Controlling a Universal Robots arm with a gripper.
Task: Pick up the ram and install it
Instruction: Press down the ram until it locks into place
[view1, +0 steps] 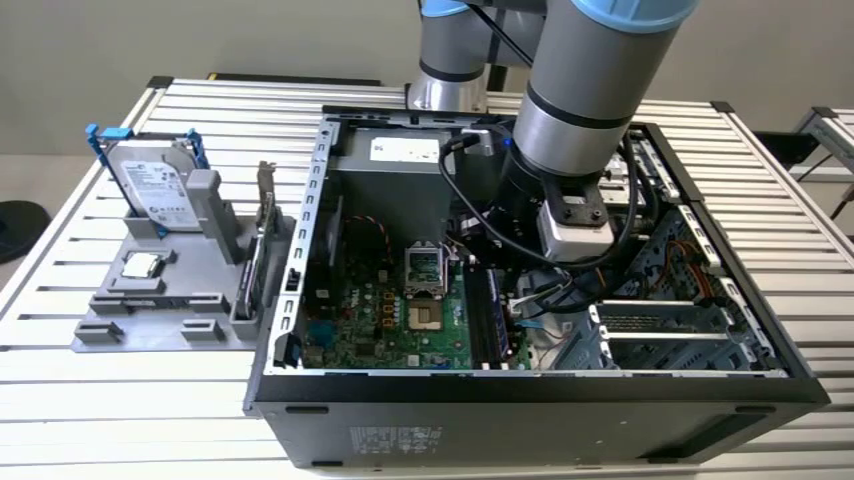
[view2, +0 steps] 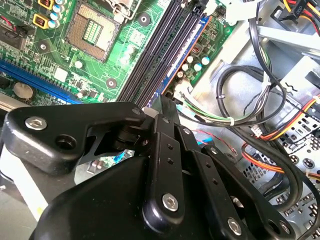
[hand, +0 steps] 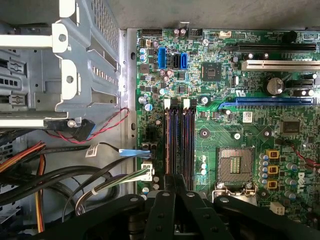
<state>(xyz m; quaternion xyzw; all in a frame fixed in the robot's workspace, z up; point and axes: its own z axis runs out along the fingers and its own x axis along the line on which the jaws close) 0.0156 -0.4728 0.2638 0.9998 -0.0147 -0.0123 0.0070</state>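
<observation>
Ram: align lengthwise with memory slots (hand: 179, 140) dead ahead of gripper (hand: 175, 181), exterior view's centre; fingers (hand: 165, 205) together, hold unclear.

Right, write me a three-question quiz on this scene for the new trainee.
1. True or false: the arm reaches down into the open computer case.
2. In the first wrist view, the memory slots lie between: A) the CPU socket and the loose cables; B) two fans; C) two hard drives.
3. Which boxy silver part stands in the grey holder outside the case?
Key: 1 true; 2 A; 3 the hard drive.
</observation>
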